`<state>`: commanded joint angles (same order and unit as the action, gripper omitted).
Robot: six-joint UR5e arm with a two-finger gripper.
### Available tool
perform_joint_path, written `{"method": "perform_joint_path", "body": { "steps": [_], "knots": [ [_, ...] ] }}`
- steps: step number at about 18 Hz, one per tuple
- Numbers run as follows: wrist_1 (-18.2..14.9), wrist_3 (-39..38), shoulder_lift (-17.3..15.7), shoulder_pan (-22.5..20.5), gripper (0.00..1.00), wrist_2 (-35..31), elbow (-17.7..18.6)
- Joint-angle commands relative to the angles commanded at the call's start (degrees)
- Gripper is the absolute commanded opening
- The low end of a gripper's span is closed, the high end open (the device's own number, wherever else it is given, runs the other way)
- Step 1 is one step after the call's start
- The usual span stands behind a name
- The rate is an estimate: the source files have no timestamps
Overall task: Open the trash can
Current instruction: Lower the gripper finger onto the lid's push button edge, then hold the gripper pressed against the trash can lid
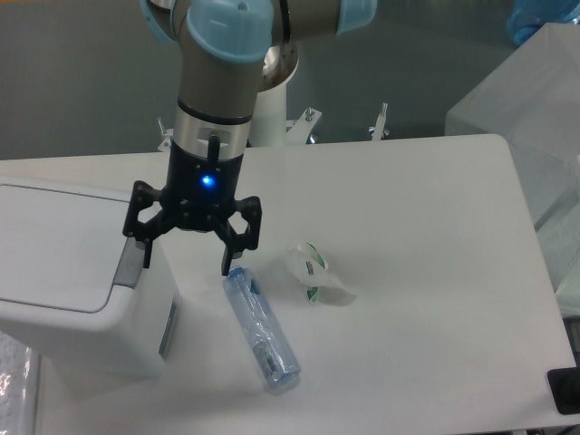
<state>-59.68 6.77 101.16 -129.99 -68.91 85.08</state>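
The trash can (63, 272) is a big white bin at the left edge of the table, lid down flat. Its grey push tab (125, 264) shows on the right side of the lid. My gripper (187, 256) hangs open over the bin's right edge, nothing between its fingers. The left finger (145, 251) is right at the grey tab; whether it touches I cannot tell. The right finger (228, 258) hangs high above the bottle's cap end.
A clear plastic bottle (261, 331) lies on the table right of the bin. A crumpled white wrapper (317, 275) with green print lies further right. Clear plastic sheeting (530, 100) rises at the back right.
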Motion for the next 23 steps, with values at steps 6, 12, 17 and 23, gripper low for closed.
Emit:
{"method": "perform_joint_path", "body": {
  "steps": [6, 12, 17, 23],
  "knots": [
    [2.28, 0.00, 0.00, 0.26, 1.00, 0.00, 1.23],
    [2.46, 0.00, 0.00, 0.35, 1.00, 0.00, 1.76],
    [2.64, 0.09, 0.09, 0.35, 1.00, 0.00, 1.76],
    [2.90, 0.18, 0.18, 0.44, 1.00, 0.09, 2.29]
  ]
}}
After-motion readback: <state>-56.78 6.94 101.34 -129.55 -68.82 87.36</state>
